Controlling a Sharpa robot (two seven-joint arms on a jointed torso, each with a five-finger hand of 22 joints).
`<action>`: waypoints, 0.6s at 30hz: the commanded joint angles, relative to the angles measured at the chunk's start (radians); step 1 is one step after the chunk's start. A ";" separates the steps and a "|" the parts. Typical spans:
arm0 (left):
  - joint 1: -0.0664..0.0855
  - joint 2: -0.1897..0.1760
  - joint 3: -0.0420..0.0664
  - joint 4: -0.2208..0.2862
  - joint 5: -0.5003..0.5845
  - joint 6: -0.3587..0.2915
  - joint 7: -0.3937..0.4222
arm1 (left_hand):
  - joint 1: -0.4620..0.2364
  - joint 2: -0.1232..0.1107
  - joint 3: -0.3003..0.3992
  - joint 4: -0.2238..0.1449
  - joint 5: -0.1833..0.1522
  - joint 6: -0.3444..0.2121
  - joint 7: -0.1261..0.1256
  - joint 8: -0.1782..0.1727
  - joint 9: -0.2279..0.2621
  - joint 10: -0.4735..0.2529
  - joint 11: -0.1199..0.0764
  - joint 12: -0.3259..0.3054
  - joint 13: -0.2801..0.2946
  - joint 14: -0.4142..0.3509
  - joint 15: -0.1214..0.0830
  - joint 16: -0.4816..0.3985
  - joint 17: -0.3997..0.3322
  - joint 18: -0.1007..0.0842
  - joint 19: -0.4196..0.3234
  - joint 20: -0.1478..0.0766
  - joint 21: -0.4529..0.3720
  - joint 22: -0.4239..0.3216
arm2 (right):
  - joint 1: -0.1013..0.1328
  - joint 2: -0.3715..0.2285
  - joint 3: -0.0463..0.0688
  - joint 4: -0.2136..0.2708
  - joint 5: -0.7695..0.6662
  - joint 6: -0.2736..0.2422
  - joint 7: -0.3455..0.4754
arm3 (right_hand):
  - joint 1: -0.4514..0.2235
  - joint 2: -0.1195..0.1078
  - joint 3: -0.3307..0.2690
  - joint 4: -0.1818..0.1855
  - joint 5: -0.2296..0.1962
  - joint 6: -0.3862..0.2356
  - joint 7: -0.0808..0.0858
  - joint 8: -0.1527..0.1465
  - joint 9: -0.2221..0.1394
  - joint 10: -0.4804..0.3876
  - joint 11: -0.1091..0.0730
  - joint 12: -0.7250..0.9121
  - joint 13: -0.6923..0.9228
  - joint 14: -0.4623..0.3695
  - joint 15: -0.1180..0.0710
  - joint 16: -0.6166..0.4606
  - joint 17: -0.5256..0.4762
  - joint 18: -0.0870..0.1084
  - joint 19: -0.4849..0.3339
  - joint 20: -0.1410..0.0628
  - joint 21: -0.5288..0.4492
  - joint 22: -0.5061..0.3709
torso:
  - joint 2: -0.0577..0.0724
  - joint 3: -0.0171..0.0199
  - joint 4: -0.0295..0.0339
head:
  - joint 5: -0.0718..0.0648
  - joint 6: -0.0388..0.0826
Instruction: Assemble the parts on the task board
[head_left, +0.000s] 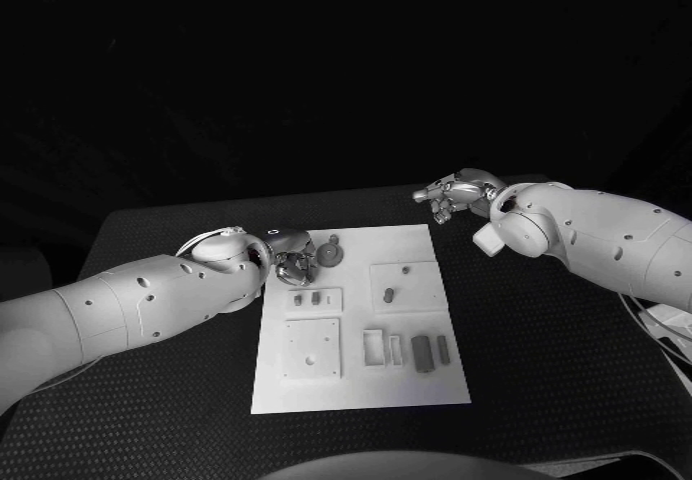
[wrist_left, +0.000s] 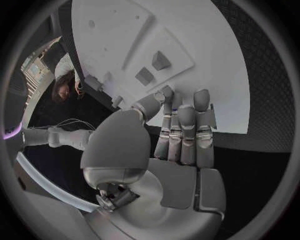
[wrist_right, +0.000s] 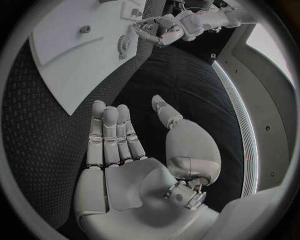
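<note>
The white task board (head_left: 361, 390) lies in the middle of the black desk (head_left: 548, 340), and the small grey parts (head_left: 421, 351) lie on it, some in the near right corner and some in little square beds further up. A round grey part (head_left: 333, 252) sits at the far left end of the board. The left hand (head_left: 293, 257) is right there, just beside that round part, at the board's far left corner. In the left wrist view its fingers (wrist_left: 185, 131) lie straight and side by side, with nothing clearly seen between them and the thumb — but this hand is nearly closed, and I cannot tell if it is empty. I cannot tell if a fingertip touches the round part. The right hand (head_left: 453, 194) hangs off the board, past its far right corner, over the bare desk. In the right wrist view its fingers (wrist_right: 110, 135) are straight too, and the thumb stands apart, so it is open and holds nothing. I think the step now is to pick up the round part with the left hand. To do it well, the hand should come down slowly, put the thumb on one side and a finger on the other, and squeeze softly so the part does not slide away. The right hand should stay out of the way — well apart. I can read no words, labels or brand names anywhere.
</note>
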 joint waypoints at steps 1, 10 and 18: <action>-0.006 -0.002 -0.005 0.001 -0.018 0.044 -0.008 | 0.001 0.008 0.005 -0.001 0.003 0.006 0.000 0.004 -0.004 0.008 0.000 0.001 0.000 0.002 -0.003 -0.001 -0.002 0.049 0.000 -0.005 0.005 0.024 | 0.000 0.000 0.000 0.002 -0.001 0.013 0.009 | -0.005 0.008 -0.003 0.001 0.003 -0.001 0.009 0.007 -0.001 0.002 -0.001 0.007 -0.001 0.001 -0.006 -0.004 0.000 0.015 0.002 0.006 -0.005 0.001 | 0.000 -0.0004 0.0002 | 0.000 -0.001; -0.006 -0.003 -0.005 0.002 -0.019 0.030 -0.008 | 0.002 0.009 0.005 -0.001 0.003 0.007 -0.001 0.005 -0.004 0.009 0.000 0.001 0.001 0.002 -0.003 -0.001 -0.002 0.049 0.000 -0.006 0.005 0.024 | 0.000 0.000 0.000 0.002 -0.001 0.014 0.009 | -0.005 0.008 -0.003 0.001 0.003 -0.001 0.009 0.007 -0.001 0.002 -0.001 0.007 -0.002 0.001 -0.006 -0.004 0.000 0.015 0.002 0.006 -0.005 0.001 | 0.000 -0.0005 0.0005 | -0.001 -0.002; -0.006 0.005 -0.005 -0.010 -0.006 0.018 -0.007 | 0.001 0.008 0.004 -0.001 0.003 0.006 0.000 0.004 -0.004 0.008 0.000 0.000 0.001 0.003 -0.003 -0.002 -0.002 0.048 0.000 -0.006 0.005 0.024 | 0.000 0.001 0.000 0.002 -0.001 0.012 0.009 | -0.005 0.008 -0.003 0.001 0.003 -0.001 0.009 0.007 -0.001 0.001 -0.001 0.008 -0.002 0.001 -0.006 -0.004 0.000 0.015 0.002 0.006 -0.005 0.002 | 0.000 0.0002 -0.0010 | -0.002 0.000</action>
